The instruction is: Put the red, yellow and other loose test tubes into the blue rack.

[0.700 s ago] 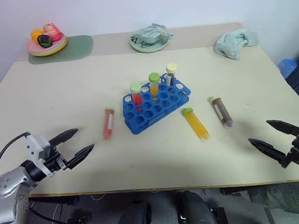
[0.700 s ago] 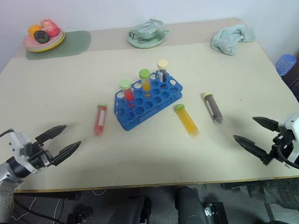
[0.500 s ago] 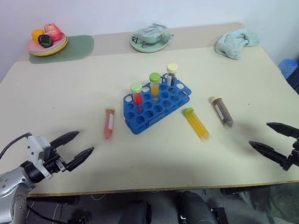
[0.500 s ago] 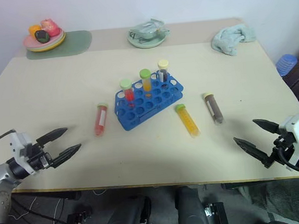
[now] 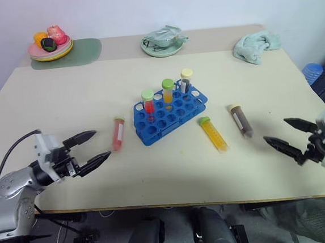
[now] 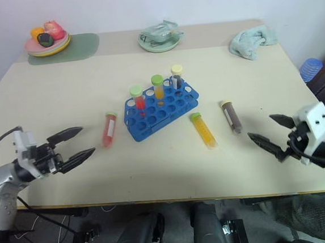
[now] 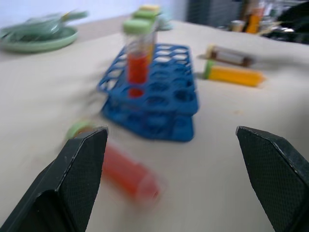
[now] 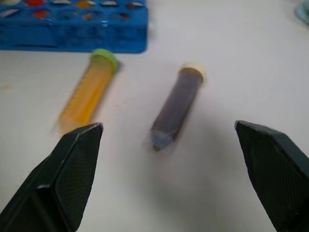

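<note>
A pale table [image 5: 64,107] is seen from above, with the robot's two arms reaching in over its near edge. At the near left, the left gripper [image 5: 92,148] is held just above the tabletop, its two black fingers spread wide apart with nothing between them, pointing toward the right. At the near right, the right gripper [image 5: 287,135] is likewise held with its fingers wide apart and empty, pointing toward the left.

Just beyond the left gripper, a red test tube [image 5: 117,134] with a pale green cap is lying flat, close beside the left end of the blue rack [image 5: 170,116]. The rack is set at the middle of the table, turned at an angle. Three capped tubes are standing upright along its far row: one with red liquid [image 5: 148,103], one with yellow-orange liquid [image 5: 168,92] and one dark with a pale yellow cap [image 5: 186,80].

To the right of the rack, a yellow test tube [image 5: 213,133] with a green cap is lying flat, and a brown test tube [image 5: 241,120] with a cream cap is lying just to its right, the two apart.

In the left wrist view the lying red tube is seen blurred, near the rack. In the right wrist view the yellow and brown tubes are seen between the open fingers, caps toward the rack.

Along the far edge, a plate of toy food [image 5: 50,46] on a green mat [image 5: 82,53] is placed at the left, a green dish [image 5: 164,43] at the centre and a crumpled pale cloth [image 5: 255,46] at the right.
</note>
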Robot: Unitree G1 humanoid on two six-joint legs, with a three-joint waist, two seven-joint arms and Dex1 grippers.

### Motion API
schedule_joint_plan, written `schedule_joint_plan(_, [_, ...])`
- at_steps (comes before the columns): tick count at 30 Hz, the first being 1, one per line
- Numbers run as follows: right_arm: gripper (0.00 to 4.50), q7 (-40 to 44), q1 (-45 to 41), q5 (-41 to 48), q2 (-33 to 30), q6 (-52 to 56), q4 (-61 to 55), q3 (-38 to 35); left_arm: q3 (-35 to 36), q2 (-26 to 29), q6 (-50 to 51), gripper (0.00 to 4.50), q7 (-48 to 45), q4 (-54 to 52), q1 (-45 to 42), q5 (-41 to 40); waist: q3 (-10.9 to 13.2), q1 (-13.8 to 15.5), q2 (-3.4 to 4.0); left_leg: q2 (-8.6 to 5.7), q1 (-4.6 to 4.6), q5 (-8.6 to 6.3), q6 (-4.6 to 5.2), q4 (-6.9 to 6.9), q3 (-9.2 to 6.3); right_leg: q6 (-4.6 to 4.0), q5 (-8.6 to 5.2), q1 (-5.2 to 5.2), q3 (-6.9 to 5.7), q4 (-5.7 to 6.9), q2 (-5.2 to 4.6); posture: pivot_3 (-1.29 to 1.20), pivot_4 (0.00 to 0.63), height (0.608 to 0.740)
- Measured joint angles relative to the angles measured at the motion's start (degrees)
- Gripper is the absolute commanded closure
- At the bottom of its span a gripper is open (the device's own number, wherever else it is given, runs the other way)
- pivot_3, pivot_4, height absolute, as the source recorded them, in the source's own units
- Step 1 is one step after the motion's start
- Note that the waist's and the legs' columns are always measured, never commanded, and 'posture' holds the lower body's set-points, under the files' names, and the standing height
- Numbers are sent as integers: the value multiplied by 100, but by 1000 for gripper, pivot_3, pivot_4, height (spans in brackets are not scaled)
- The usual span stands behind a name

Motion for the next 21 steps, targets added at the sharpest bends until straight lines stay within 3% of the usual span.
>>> schedule_joint_plan(5, [0,-381,-2043,393,-549,1678,864,760,-415,-199,2,146,-17,-160,-423,34,3,5,2,2,-7,1,-1,1,4,-2,1,-7,1,-1,0,0,150,740])
schedule_joint_plan(11, [0,-720,-4128,329,-588,3383,2195,1954,-723,-344,-35,146,-52,-68,-590,159,3,0,5,1,-74,18,-30,18,11,1,5,-64,1,0,-2,0,150,740])
schedule_joint_plan(16, [0,-833,-5120,77,-305,4131,3123,2586,-822,-455,-53,146,-59,-16,-672,206,4,11,5,-3,-94,17,-27,21,14,4,7,-81,1,-1,-6,0,150,740])
schedule_joint_plan(21, [0,-810,-5646,-422,-14,4076,4027,3180,-843,-593,-56,146,-31,-15,-695,229,3,-1,5,-4,-91,16,-27,26,19,8,10,-81,3,3,-6,0,150,740])
